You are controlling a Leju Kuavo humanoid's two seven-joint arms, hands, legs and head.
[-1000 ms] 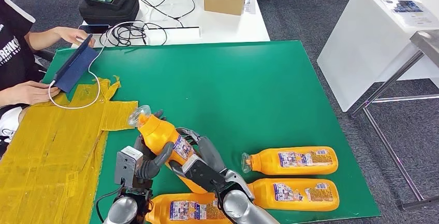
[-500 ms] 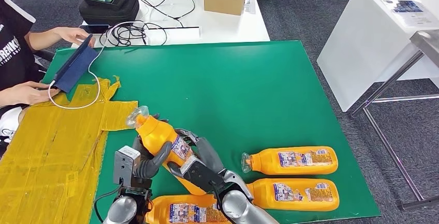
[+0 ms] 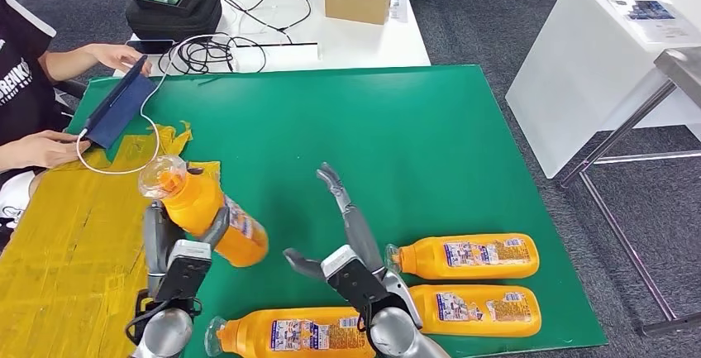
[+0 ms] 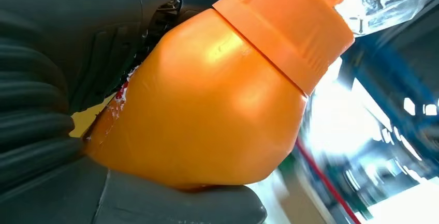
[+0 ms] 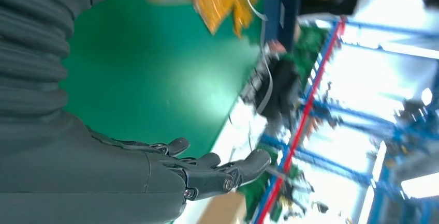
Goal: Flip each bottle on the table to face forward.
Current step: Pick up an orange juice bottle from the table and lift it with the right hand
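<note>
Left hand (image 3: 178, 246) grips tilted orange bottle (image 3: 207, 213) above table (image 3: 430, 126); right hand (image 3: 343, 226) empty, fingers spread.

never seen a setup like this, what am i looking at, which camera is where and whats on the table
This is a humanoid robot with two silver arms ending in many-fingered hands. The wide picture is from its head, looking down at a green table. The other two come from cameras at each wrist.

The left hand holds an orange bottle up off the table; the left wrist view shows that bottle close up. The right hand is open and holds nothing. Three more orange bottles lie on their sides near the robot. A person sits at the far left with a tablet.
</note>
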